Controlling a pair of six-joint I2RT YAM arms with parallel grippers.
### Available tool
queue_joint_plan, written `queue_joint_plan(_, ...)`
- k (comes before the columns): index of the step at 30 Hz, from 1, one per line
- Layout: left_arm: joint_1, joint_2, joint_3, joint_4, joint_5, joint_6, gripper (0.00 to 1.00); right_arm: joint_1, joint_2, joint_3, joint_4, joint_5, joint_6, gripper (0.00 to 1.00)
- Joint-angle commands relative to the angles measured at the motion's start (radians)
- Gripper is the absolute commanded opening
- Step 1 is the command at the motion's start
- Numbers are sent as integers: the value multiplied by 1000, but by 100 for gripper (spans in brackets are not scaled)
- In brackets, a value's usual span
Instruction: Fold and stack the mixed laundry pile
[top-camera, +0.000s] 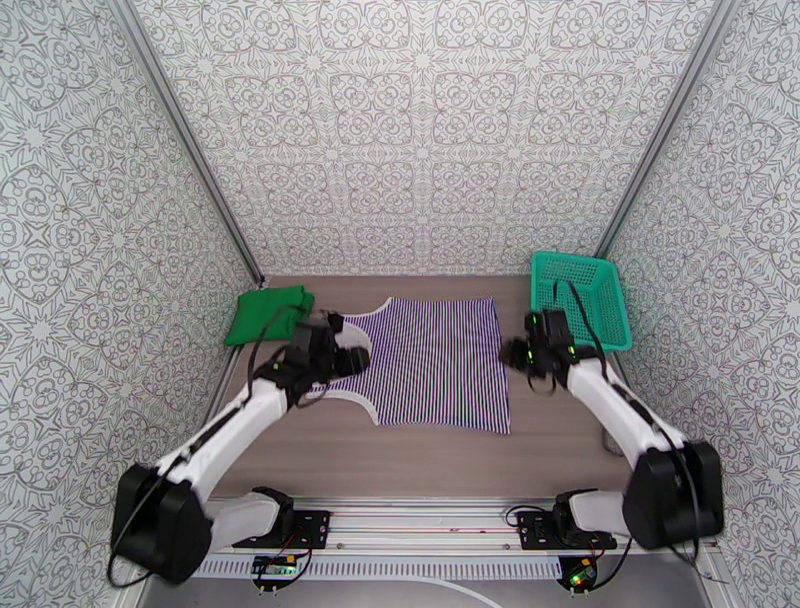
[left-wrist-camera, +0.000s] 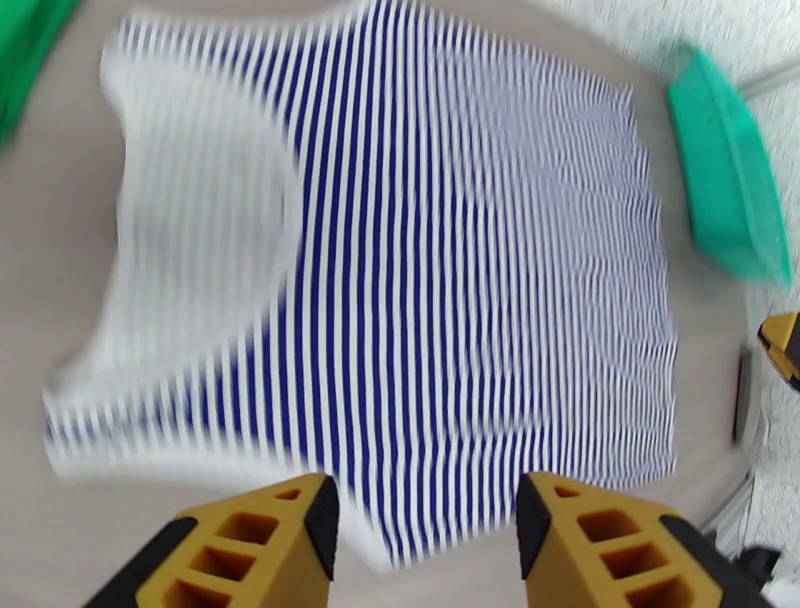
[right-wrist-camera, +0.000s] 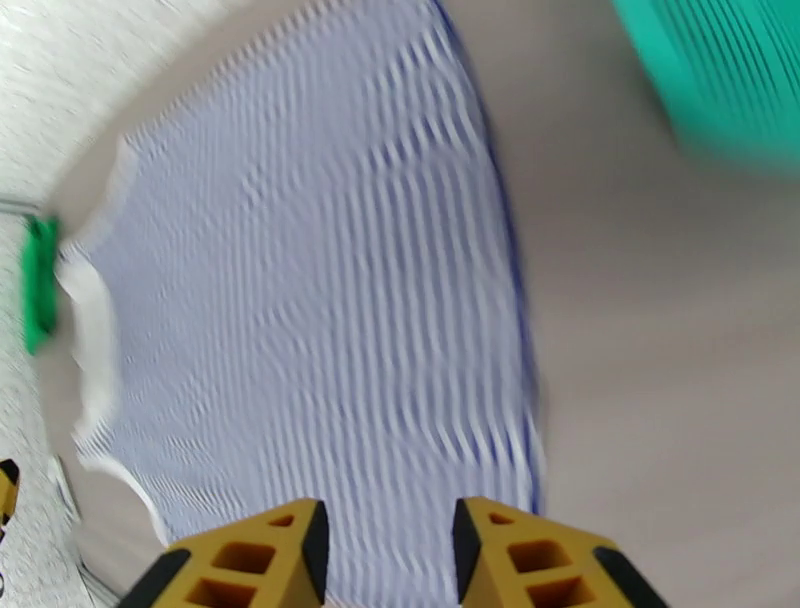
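The purple-and-white striped sleeveless top lies spread flat in the middle of the table. The green T-shirt sits folded at the back left, apart from it. My left gripper hovers over the top's left armhole side. In the left wrist view it is open, and the striped top shows through the gap. My right gripper is at the top's right edge. It is also open above the striped top, with nothing between its fingers. Both wrist views are blurred.
A teal mesh basket stands at the back right, just beyond the right gripper; it appears again as the basket and the basket. Patterned walls close in both sides and the back. Bare wood lies in front of the top.
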Motion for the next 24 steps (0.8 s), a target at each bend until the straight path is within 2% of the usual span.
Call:
queue_joint_plan(1, -63, -108, -117, -116, -40, -191, 52, 0, -139, -97, -138, -18, 56, 42)
queue_joint_plan(6, -165, -204, -257, -63, -32, -361, 51, -7, -236, -242, -171, -90, 153, 44)
queue_joint_plan(11, -190, -198, -341, 61, -30, -470, 52, -25, -242, -344, -74, -157, 271, 44)
queue_joint_plan(14, -191, -188, -375, 132, -30, -498, 52, -30, -230, -378, -9, -176, 329, 42)
queue_joint_plan(24, -192, -97, -356, 188, -17, -485, 52, -32, -176, -464, 191, -203, 506, 39)
